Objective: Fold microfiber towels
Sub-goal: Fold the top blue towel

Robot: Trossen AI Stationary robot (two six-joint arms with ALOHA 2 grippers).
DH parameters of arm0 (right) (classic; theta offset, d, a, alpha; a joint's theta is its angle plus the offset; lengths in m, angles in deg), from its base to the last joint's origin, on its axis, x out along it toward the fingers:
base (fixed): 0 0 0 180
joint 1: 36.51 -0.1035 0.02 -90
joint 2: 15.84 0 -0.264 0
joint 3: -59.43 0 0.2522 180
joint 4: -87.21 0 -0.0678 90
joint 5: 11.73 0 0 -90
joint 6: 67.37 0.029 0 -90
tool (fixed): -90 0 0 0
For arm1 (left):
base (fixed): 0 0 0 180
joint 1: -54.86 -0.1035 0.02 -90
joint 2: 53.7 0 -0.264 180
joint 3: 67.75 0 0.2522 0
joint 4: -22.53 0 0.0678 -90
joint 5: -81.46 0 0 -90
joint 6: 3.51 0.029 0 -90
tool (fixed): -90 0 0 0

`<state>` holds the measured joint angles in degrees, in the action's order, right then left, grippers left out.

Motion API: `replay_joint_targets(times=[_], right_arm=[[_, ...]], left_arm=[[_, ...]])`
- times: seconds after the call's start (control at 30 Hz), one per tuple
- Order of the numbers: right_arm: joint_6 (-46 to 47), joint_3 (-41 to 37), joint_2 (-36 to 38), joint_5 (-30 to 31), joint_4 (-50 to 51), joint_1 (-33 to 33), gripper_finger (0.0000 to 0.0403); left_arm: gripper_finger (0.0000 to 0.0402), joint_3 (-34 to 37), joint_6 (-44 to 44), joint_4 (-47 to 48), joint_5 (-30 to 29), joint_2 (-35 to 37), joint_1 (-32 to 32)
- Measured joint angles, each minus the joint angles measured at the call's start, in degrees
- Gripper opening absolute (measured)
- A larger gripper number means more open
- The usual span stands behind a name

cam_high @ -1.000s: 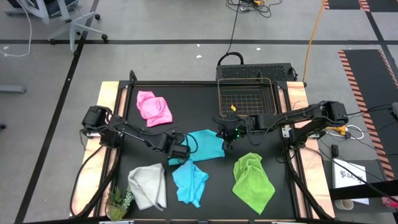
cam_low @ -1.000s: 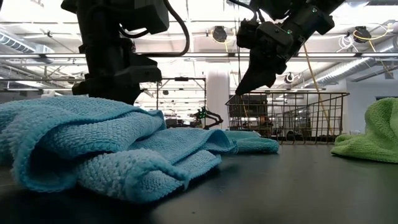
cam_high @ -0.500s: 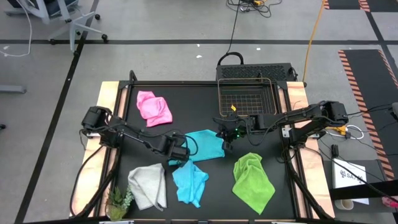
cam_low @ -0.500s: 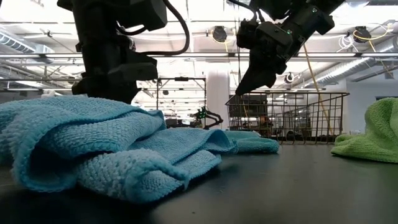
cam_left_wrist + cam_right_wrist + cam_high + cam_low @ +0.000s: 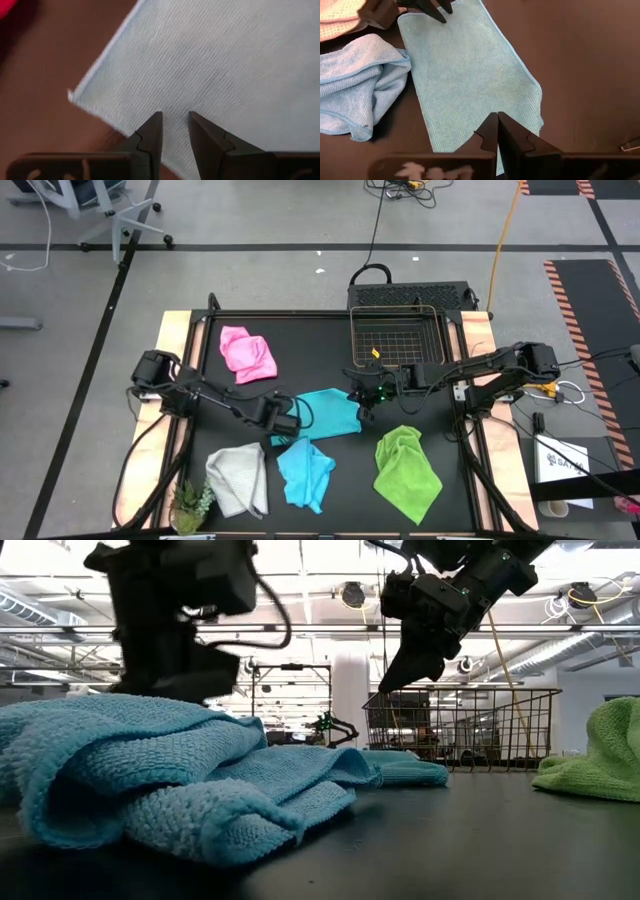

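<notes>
Two grippers over flat blue towel (image 5: 330,412): left gripper (image 5: 174,131) slightly parted, right gripper (image 5: 497,131) closed, empty (soft, limp; pinch corners).

Black table (image 5: 320,330) with wooden side strips, pink towel (image 5: 247,352) near the far left corner, wire basket (image 5: 397,336) at the far edge, flat blue towel (image 5: 330,413) mid-table, white-grey towel (image 5: 238,477), crumpled blue towel (image 5: 305,471) and green towel (image 5: 405,468) along the near edge, small plant (image 5: 190,503) at the near left corner.
</notes>
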<state>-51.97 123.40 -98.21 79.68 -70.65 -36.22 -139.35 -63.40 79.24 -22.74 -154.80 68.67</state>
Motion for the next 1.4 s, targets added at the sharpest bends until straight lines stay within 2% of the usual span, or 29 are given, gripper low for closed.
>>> replay_joint_targets(times=[0.23, 0.33, 0.43, 0.63, 0.73, 0.9, 1.17, 1.4], right_arm=[[0.00, 0.00, 0.00, 0.14, -0.02, 0.00, 0.0000], [0.00, 0.00, 0.00, 0.21, -0.02, 0.00, 0.0000], [0.00, 0.00, 0.00, 0.22, -0.08, 0.00, 0.0000], [0.00, 0.00, 0.00, 0.20, -0.26, 0.00, 0.0000], [-0.87, 0.00, 0.00, 0.20, -0.05, 0.00, 0.0000], [-1.11, 0.00, 0.00, -0.05, 1.19, 0.00, 0.0000], [-1.52, 0.00, 0.00, -4.67, 4.45, -1.28, 0.0000], [0.77, 0.00, -0.02, -4.66, 12.75, -2.58, 0.0000]], left_arm=[[0.0097, 2.46, -1.56, -1.74, 0.06, 0.35, 0.00], [0.0097, 2.55, -1.00, -1.75, -4.09, 0.22, -0.32], [0.0097, 2.75, -0.01, -1.36, -8.06, 0.02, -2.27], [0.0097, 2.79, 3.58, -2.35, -9.44, -0.08, -8.26], [0.0097, 2.81, 6.83, -5.52, -9.15, -0.09, -11.02], [0.0097, 2.77, 10.07, -10.08, -4.71, -0.04, -13.25], [0.0097, 2.66, 8.43, -10.32, -2.56, 0.02, -10.46], [0.0097, 2.66, 6.18, -10.28, -2.40, 0.02, -7.93]])
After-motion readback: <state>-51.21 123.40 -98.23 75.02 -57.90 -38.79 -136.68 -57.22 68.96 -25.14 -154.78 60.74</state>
